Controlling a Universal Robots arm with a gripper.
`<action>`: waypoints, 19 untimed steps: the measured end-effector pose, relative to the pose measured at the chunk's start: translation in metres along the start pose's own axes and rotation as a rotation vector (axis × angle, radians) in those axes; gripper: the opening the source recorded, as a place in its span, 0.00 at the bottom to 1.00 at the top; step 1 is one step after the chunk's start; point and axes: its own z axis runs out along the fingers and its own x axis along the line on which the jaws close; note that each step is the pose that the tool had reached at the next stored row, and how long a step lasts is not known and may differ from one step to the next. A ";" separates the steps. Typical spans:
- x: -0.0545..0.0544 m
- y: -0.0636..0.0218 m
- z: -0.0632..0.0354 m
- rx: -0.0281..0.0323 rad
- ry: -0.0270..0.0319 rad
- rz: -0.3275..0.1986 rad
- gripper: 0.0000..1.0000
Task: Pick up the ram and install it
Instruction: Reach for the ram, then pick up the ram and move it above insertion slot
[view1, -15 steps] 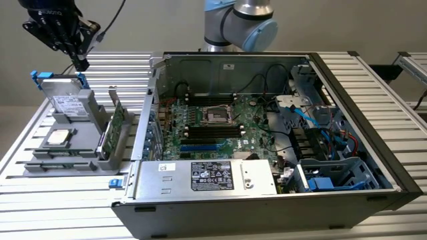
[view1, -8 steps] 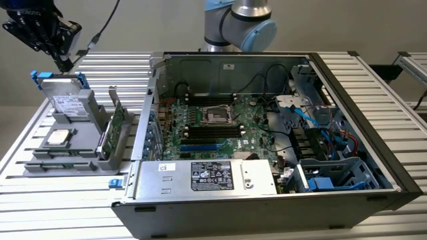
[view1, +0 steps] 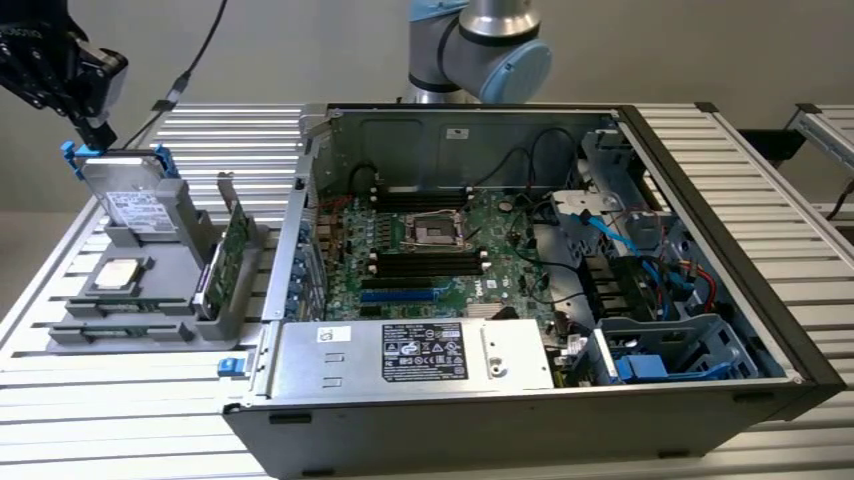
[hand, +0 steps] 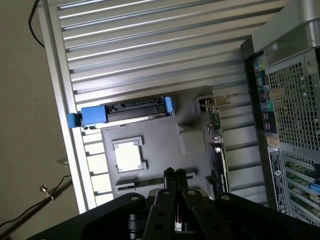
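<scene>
Your end effector (view1: 96, 128) hangs high at the exterior view's left, just above the hard drive in its blue caddy (view1: 127, 195); its fingers (hand: 169, 176) are pressed together with nothing between them, so it is closed and empty. The ram (view1: 118, 327) stands on its long edge in a groove of the grey parts holder (view1: 167, 335), at the end away from the hard drive and well below the end effector, untouched; in the wrist view it shows as a thin dark strip (hand: 137, 183) partly hidden by the fingertips. A processor chip (view1: 120, 272) sits between the hard drive and the ram; an expansion card (view1: 235, 240) stands upright on the holder's side nearest the open computer case (view1: 747, 330). Holder and case both rest on the slatted bench (view1: 107, 420); inside the case you can see the green motherboard (view1: 501, 245) with its processor socket (view1: 437, 230).
</scene>
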 end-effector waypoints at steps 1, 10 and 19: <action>0.001 -0.0024 0.0006 -0.0003 0.0004 -0.001 0.10; -0.001 -0.0235 0.0028 -0.0044 0.0027 -0.008 0.10; -0.001 -0.0235 0.0028 -0.0045 0.0027 -0.008 0.10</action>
